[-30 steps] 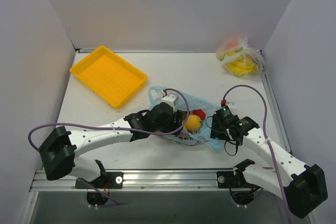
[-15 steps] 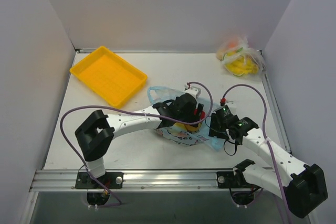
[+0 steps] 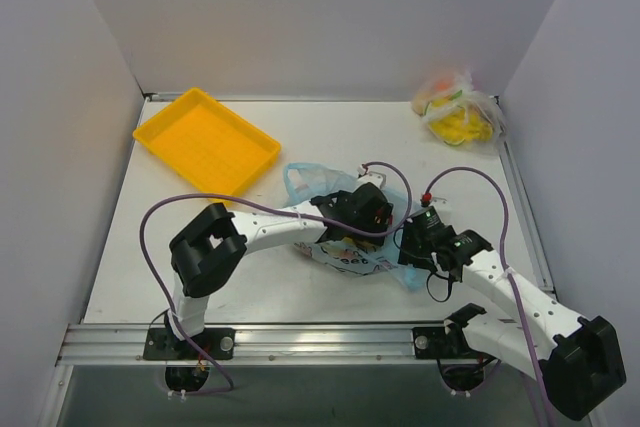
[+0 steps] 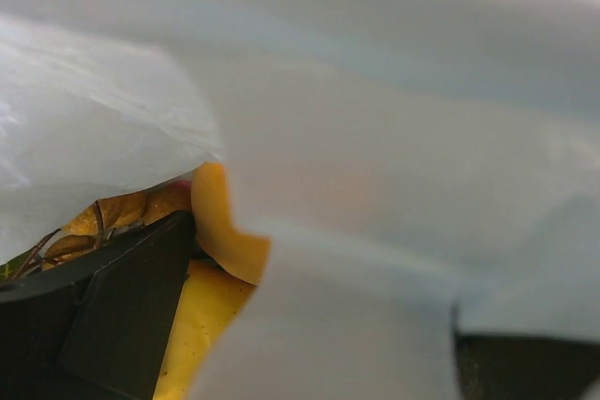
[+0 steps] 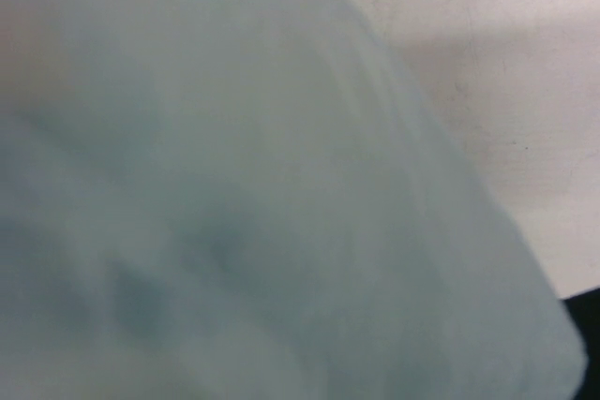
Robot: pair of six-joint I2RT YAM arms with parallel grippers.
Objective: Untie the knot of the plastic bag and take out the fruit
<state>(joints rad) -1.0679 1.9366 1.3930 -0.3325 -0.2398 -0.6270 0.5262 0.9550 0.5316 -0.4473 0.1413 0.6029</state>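
The light blue plastic bag (image 3: 345, 259) lies at the table's middle, one handle loop (image 3: 298, 179) loose at its far left; no knot shows. My left gripper (image 3: 366, 219) reaches into the bag's mouth. In the left wrist view its fingers (image 4: 103, 316) stand wide apart, with a yellow pear (image 4: 202, 325) between them, an orange (image 4: 223, 231) and a brown bunch (image 4: 112, 213) behind. Blurred bag plastic (image 4: 394, 138) covers the rest. My right gripper (image 3: 410, 247) sits at the bag's right edge. Plastic (image 5: 234, 213) fills its wrist view and hides its fingers; it is still closing on the bag.
A yellow-orange tray (image 3: 206, 142) stands at the back left. A clear tied bag with yellow-orange contents (image 3: 460, 112) lies at the back right corner. White walls close in the table on three sides. Bare table (image 5: 487, 63) shows beside the bag.
My left arm has swung right and pushed its gripper into the bag; the yellow and red fruit seen a second ago are now under it. The right gripper has barely moved.
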